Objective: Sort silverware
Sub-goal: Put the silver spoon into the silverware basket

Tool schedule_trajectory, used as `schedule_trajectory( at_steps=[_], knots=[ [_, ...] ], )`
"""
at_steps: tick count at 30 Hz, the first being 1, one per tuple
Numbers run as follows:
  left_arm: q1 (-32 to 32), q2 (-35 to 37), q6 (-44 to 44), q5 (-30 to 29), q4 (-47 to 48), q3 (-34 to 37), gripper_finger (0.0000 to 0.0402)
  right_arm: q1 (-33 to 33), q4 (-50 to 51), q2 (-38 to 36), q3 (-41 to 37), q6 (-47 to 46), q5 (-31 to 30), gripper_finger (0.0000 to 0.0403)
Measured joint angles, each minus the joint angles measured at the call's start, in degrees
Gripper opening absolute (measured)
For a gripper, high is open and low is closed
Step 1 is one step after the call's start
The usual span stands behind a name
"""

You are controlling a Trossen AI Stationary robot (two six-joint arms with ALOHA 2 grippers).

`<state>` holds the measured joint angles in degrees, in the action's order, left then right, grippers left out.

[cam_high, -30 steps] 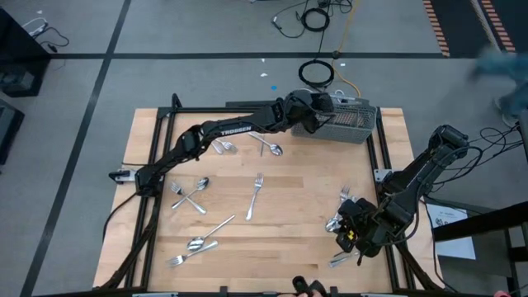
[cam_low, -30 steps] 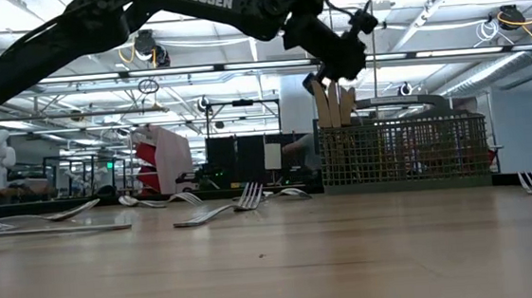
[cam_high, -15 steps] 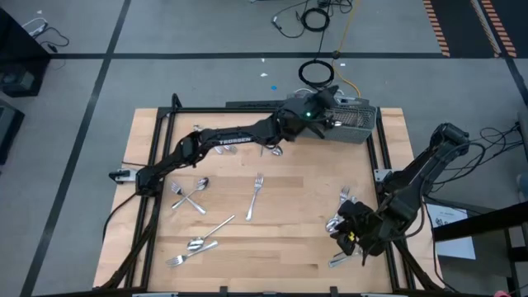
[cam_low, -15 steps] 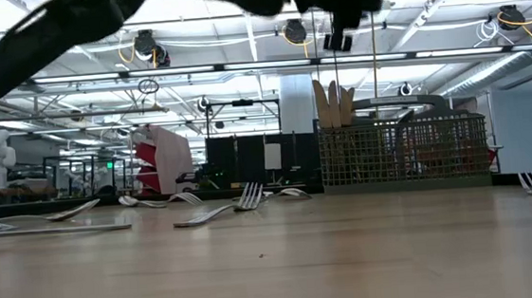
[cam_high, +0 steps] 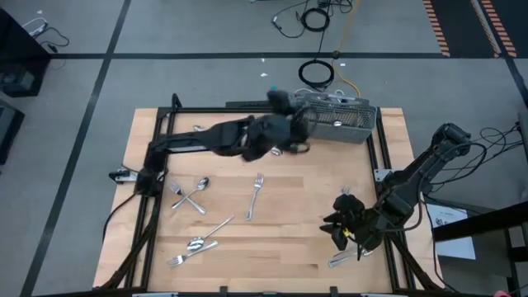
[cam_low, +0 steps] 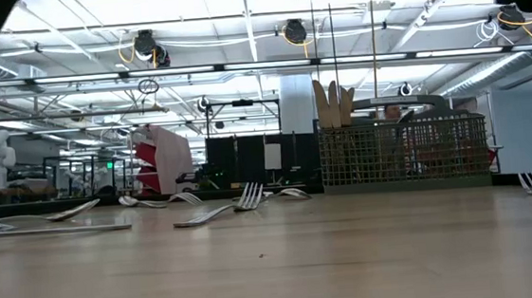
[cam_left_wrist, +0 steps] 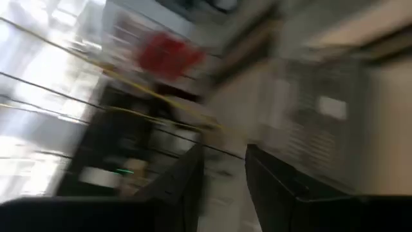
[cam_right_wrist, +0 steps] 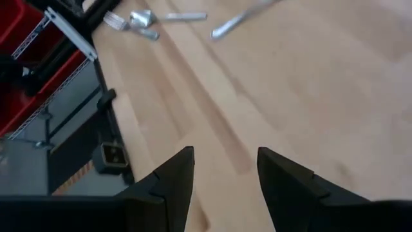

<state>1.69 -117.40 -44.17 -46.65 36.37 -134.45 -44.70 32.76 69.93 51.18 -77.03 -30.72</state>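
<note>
beside caddy (cam_high: 337, 120), left gripper (cam_left_wrist: 224, 169) pulled back, fingers apart, empty; piece judged dropped in. right gripper (cam_right_wrist: 222, 169) apart, empty, over table (cam_high: 289, 235).

Wooden table (cam_high: 297, 223) with scattered silverware (cam_high: 256, 196), caddy (cam_high: 340, 120)

The left hand (cam_high: 285, 132) has swung back from the caddy (cam_high: 342, 120) toward the table's middle.

Forks (cam_low: 242, 200) lying on wooden table (cam_low: 275, 262), mesh caddy (cam_low: 404, 153) behind, perhaps holding utensils
</note>
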Motion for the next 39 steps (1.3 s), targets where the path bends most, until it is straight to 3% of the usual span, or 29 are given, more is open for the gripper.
schedule_trajectory(
  at_steps=[2, 5, 8, 12, 19, 25, 28, 33, 35, 39],
  knots=[
    [1.6, 2.0, 12.7, 4.4, 13.1, 0.0, 0.0123, 0.5, 0.0, 0.0, 0.0, 1.7, -1.2, 0.0161],
    [3.0, 4.1, 31.2, 17.6, 30.3, 0.0, 0.0123, 1.1, -0.1, 0.0, 0.0, 3.9, -2.8, 0.0161],
    [4.5, 4.4, 43.6, 29.3, 42.9, 0.0, 0.0123, 1.6, 0.0, 0.0, 0.0, 6.4, -3.1, 0.0161],
    [9.5, 4.0, 49.5, 31.3, 54.2, 0.5, 0.0123, 1.8, 0.1, 0.0, 0.0, 9.5, -4.1, 0.0161],
    [18.5, 8.4, 51.9, 30.2, 53.5, 9.2, 0.0123, 2.6, 0.2, 0.0, 0.0, 14.4, -3.9, 0.0161],
    [23.8, 16.9, 60.4, 34.5, 50.4, 27.7, 0.0123, 3.4, -0.1, 0.0, 0.0, 17.3, -3.7, 0.0161],
    [26.3, 22.9, 67.4, 37.4, 42.4, 41.3, 0.0123, 3.8, -0.2, 0.0, 0.0, 18.6, -3.5, 0.0161],
    [30.9, 30.8, 81.0, 39.3, 17.5, 63.5, 0.0123, 4.0, -0.5, 0.0, 0.0, 20.3, -3.6, 0.0161],
    [33.0, 31.8, 86.0, 39.4, 11.3, 69.6, 0.0123, 4.1, -0.4, 0.0, 0.0, 20.5, -3.5, 0.0161],
    [36.6, 31.6, 92.5, 39.1, 9.2, 77.1, 0.0123, 4.1, -0.4, 0.0, 0.0, 20.7, -3.5, 0.0161]
  ],
)
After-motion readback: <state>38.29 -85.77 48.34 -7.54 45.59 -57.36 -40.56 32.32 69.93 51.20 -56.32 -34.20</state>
